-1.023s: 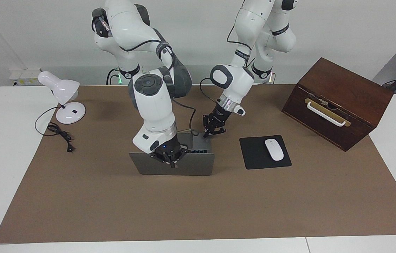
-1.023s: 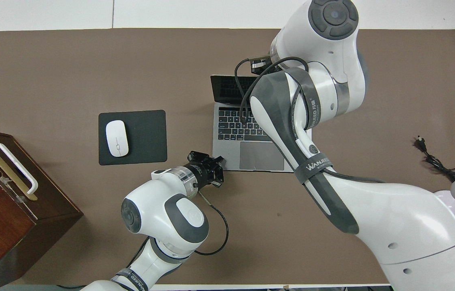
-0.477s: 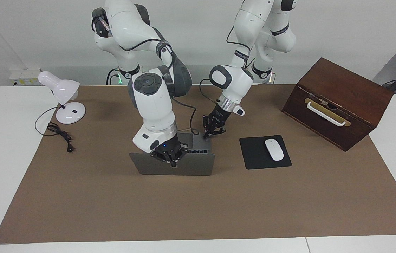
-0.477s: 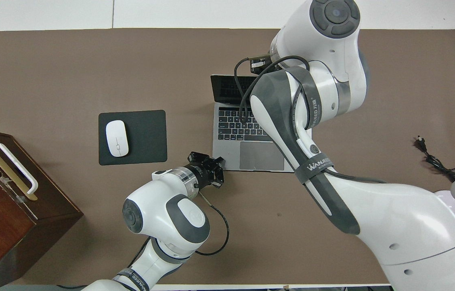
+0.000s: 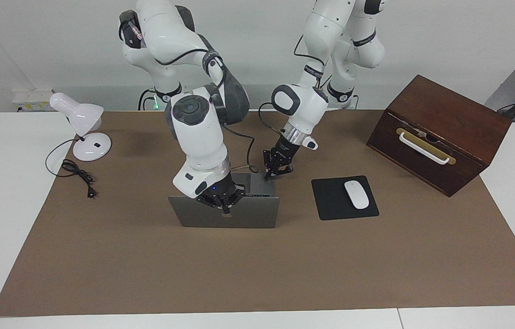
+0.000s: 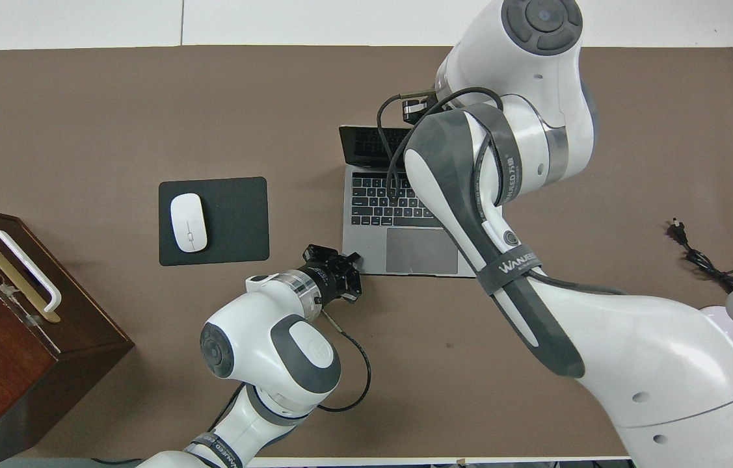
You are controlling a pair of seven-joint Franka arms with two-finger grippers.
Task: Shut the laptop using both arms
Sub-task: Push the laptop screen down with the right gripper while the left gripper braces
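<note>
**Lid still open, base pinned at a corner**

The laptop (image 5: 224,212) sits mid-mat, screen end farther from the robots, its lid standing about upright, clear of the black keys. The right gripper (image 5: 224,209), fingers clenched with nothing between them, rests its tips on the lid's back near the top edge. The left gripper (image 5: 275,174), also clenched and empty, bears on the base's corner nearest the robots, toward the left arm's end.

I'd judge this a stiff, thin metal shell on a smooth hinge: light enough to skid on the brown mat (image 5: 257,274), with a slick lid that fingertips could slide off. Pushing near the top edge gives the most leverage; pressing mid-panel risks the screen behind it.

The mouse pad (image 5: 330,201) with its white mouse (image 5: 356,194) lies beside the laptop, apart. The wooden box (image 5: 440,132) and desk lamp (image 5: 81,125) stand well clear.
</note>
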